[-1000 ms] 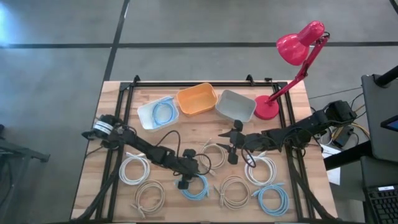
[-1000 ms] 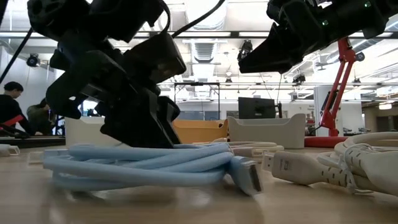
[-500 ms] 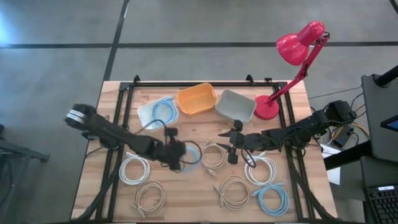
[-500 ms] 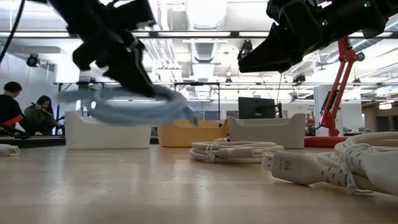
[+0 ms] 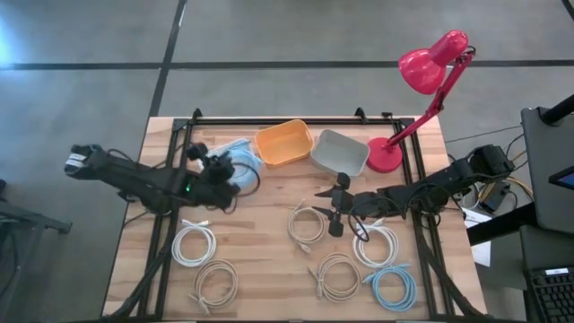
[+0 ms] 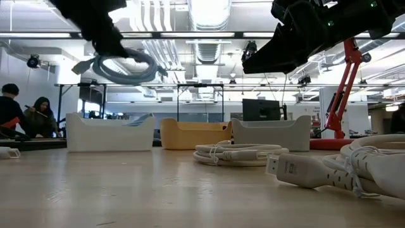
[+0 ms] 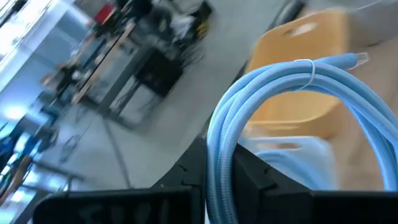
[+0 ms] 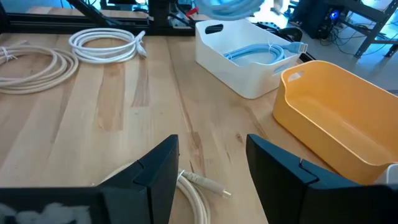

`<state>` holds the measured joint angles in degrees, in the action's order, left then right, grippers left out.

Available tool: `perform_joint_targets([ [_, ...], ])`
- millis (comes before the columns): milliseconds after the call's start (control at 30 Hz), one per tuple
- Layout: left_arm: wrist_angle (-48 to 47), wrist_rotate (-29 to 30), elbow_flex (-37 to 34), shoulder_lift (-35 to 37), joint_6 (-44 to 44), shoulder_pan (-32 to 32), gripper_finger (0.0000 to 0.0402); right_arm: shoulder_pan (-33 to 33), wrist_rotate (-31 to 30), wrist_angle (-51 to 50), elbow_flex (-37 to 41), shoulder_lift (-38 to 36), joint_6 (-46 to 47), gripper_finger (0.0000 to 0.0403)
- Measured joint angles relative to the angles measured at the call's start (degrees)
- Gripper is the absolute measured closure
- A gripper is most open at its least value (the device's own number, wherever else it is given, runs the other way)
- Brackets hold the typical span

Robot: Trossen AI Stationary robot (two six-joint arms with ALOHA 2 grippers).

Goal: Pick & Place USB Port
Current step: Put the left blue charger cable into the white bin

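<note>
My left gripper (image 5: 222, 172) is shut on a light blue coiled USB cable (image 7: 292, 87) and holds it in the air over the white bin (image 6: 111, 132) at the far left of the table. In the low view the coil (image 6: 124, 66) floats well above the bin's rim. A second blue cable (image 8: 255, 55) lies inside the white bin (image 8: 245, 74). My right gripper (image 8: 208, 168) hovers open over the table's middle right (image 5: 330, 212), near a white cable coil (image 5: 309, 224), touching nothing. My left gripper pinches the blue coil between its two fingers (image 7: 255, 177), across the bundled strands on one side of the loop (image 7: 217, 158). Several strands run through the hold. The coil is lifted clear and its loop sticks out beyond the fingers, with a white tie (image 7: 310, 70) on its far side.
An orange bin (image 5: 284, 144) and a grey bin (image 5: 339, 152) stand beside the white one along the far edge, with a red desk lamp (image 5: 387, 154) to their right. Several white coils (image 5: 193, 242) (image 5: 339, 274) and a blue coil (image 5: 393, 287) lie near the front.
My left gripper lifted the blue coil off the table near the front middle. It carried the coil up and toward the far left, ending above the white bin. The coil went from lying flat to hanging clear. The right arm kept still.
</note>
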<state>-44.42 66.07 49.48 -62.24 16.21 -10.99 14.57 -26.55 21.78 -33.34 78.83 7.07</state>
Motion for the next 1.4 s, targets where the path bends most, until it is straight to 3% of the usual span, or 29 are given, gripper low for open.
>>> perform_joint_targets([
  [333, 4.10, -2.15, -10.62, 0.30, -0.46, 16.06, 0.0357, 0.00, -0.02, -0.02, 0.00, 0.00, -0.32, 0.0218],
  [700, 35.43, -5.49, -21.34, 0.30, -20.57, 18.76, 0.0356, 0.00, -0.02, -0.02, 0.00, 0.02, -1.22, 0.0218],
  [1000, 36.74, -5.49, -26.66, 0.33, -16.88, 20.43, 0.0345, 0.01, -0.02, -0.02, 0.00, 0.02, -1.09, 0.0218],
  [1400, 36.74, -5.33, -27.12, 0.33, -13.39, 22.73, 0.0261, 0.04, -0.02, 0.00, 0.00, 0.02, 0.14, 0.0218],
])
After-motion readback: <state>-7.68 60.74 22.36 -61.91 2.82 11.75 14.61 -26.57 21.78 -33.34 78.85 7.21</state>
